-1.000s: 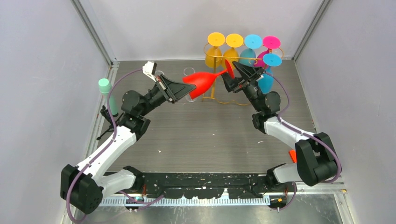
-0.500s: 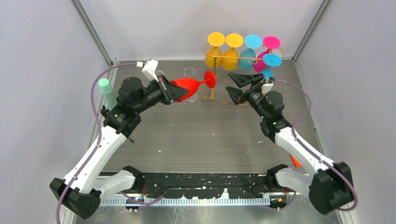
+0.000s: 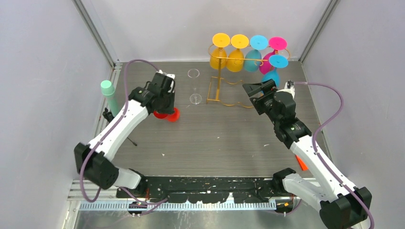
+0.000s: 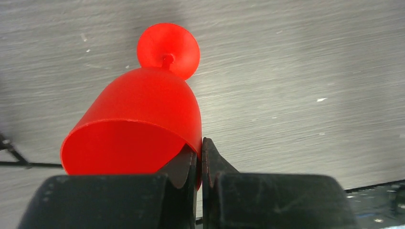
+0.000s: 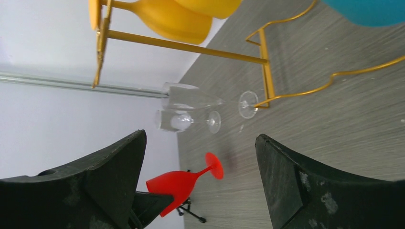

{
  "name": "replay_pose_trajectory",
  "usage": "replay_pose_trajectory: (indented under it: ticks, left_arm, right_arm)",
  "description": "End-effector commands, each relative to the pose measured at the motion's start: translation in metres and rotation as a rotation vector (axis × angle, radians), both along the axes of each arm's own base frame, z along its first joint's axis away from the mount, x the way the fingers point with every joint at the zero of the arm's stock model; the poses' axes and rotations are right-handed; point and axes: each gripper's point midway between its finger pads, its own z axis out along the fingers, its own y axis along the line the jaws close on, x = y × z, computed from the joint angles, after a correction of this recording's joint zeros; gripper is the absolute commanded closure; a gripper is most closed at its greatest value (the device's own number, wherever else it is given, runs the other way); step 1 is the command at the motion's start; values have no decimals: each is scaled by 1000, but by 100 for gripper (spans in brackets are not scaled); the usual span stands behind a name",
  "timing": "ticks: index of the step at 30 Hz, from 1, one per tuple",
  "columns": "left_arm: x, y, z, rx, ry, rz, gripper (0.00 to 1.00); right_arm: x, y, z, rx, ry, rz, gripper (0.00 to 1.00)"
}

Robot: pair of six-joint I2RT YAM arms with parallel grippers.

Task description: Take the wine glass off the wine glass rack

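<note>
The red wine glass [image 4: 143,109] hangs tilted low over the table, its foot [image 4: 168,45] pointing away from the wrist. My left gripper [image 4: 199,152] is shut on its rim, one finger inside the bowl and one outside. From above, the red glass [image 3: 167,114] shows just under the left gripper [image 3: 165,109], left of the gold wine glass rack [image 3: 217,83]. Several yellow, blue and magenta glasses [image 3: 234,59] hang on the rack. My right gripper [image 3: 252,95] stands open and holds nothing, right of the rack. In the right wrist view its jaws [image 5: 200,136] frame the red glass [image 5: 179,183].
Two clear glasses [image 5: 191,98] stand on the table left of the rack's base [image 5: 267,71]. A green cup [image 3: 107,88] sits on a stand by the left wall. A small orange object [image 3: 299,160] lies near the right arm. Walls close in the sides and back.
The right gripper opened, let go of the red glass's foot and drew back right. The left arm carried the glass from beside the rack down and left, close to the table.
</note>
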Motion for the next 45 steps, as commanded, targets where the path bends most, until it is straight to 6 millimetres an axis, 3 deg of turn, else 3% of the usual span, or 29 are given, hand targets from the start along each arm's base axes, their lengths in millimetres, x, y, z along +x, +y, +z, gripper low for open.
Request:
replay_pose_trajectory:
  ticks: [1,5,14,19,23,27,33,36,39,41,45]
  left_arm:
    - [1,30,-17,233,94,-12,100]
    - [15,27,-36,288,150,-32,100]
    - [47,30,-44,290,205,-25,100]
    - [57,38,-49,288,235,-4,84]
    - [62,35,-44,278,228,-7,60]
    - [73,33,-9,237,88,3,41]
    - [79,32,54,158,-128,17,23]
    - [73,21,80,68,-211,-18,1]
    - [64,8,102,-30,-295,-71,0]
    - [54,-1,114,-98,-335,-108,0]
    - [37,-7,131,-184,-417,-146,0]
  right_arm:
    - [-2,-17,17,-78,-46,-60,11]
    - [-3,-18,16,-81,-44,-59,11]
    - [-8,-22,24,-100,-63,-65,11]
    - [-11,-30,30,-132,-81,-90,11]
    - [-13,-35,36,-158,-90,-103,11]
    - [-14,-40,42,-211,-96,-110,11]
    - [-16,-50,57,-319,-121,-118,8]
    - [-18,-56,73,-370,-143,-127,7]
    - [-21,-65,82,-431,-125,-136,7]
    - [-24,-74,102,-471,-133,-164,6]
    - [-23,-97,119,-559,-114,-248,4]
